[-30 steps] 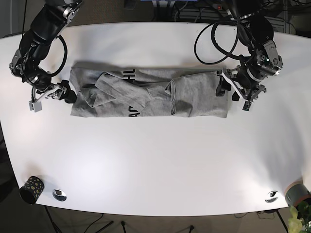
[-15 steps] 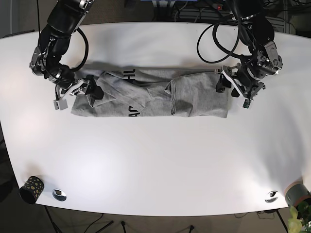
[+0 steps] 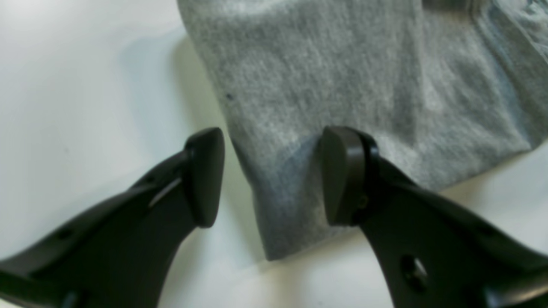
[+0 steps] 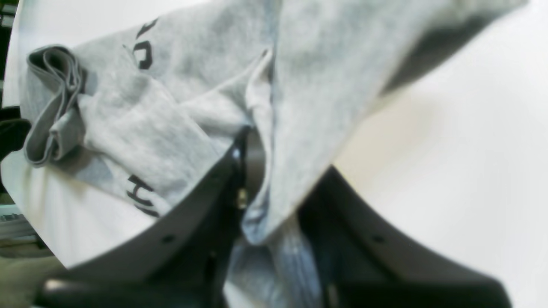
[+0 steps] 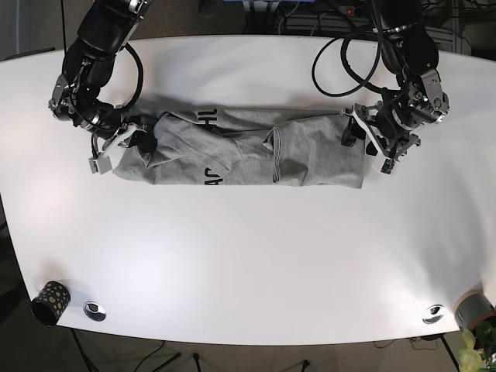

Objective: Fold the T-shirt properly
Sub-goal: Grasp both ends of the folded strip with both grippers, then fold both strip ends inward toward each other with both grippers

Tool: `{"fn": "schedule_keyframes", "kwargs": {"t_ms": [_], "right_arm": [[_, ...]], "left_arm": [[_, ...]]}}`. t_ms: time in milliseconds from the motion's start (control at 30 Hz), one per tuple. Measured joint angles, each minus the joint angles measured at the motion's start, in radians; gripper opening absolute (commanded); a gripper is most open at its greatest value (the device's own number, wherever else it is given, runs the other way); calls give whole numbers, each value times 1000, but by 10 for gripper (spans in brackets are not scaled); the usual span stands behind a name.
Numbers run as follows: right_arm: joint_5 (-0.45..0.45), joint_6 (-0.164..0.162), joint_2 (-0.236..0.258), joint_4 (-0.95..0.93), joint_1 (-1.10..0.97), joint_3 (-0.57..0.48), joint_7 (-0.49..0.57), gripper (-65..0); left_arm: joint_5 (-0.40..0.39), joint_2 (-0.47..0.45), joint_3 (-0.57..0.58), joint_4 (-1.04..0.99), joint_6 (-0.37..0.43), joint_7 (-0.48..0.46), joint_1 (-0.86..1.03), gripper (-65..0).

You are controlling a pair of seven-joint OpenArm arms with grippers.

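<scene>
Pinching T-shirt end in right gripper to carry the fold inward, left gripper spread astride opposite corner, seemingly poised to pin it.

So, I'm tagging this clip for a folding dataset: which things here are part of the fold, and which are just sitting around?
Part of the fold:
- grey cotton T-shirt with black lettering
- right pincer, shut on the shirt's fabric
- left pincer, open astride a shirt corner

Just sitting around:
- black speckled cup
- two round metal fittings
- white rectangular table, only the work surface
</scene>
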Motion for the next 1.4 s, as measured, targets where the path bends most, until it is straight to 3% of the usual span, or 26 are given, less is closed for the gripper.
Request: {"fn": "schedule_keyframes", "kwargs": {"t_ms": [233,467,700,1067,1400], "right_arm": [[5,0,42,230,-51,2,-1,-650],[11,1,36,454,-113,-7,-9,-650],[12,1,30,598,-139,-180,-8,-650],[3,4,-89,575,-108,-356,-8,-650],[-2,4,-117,482,-87,-452,3,-644]], "left_arm": [[-3,5,121,-48,0,-1,-1,-329],[-1,33,197,-97,1,-11,-38,-331],[-23,64,254,-141,0,-39,-50,-331],[-23,66,330,-144,0,-34,-52,-331],[-25,64,325,-144,0,-36,-49,-331]]}}
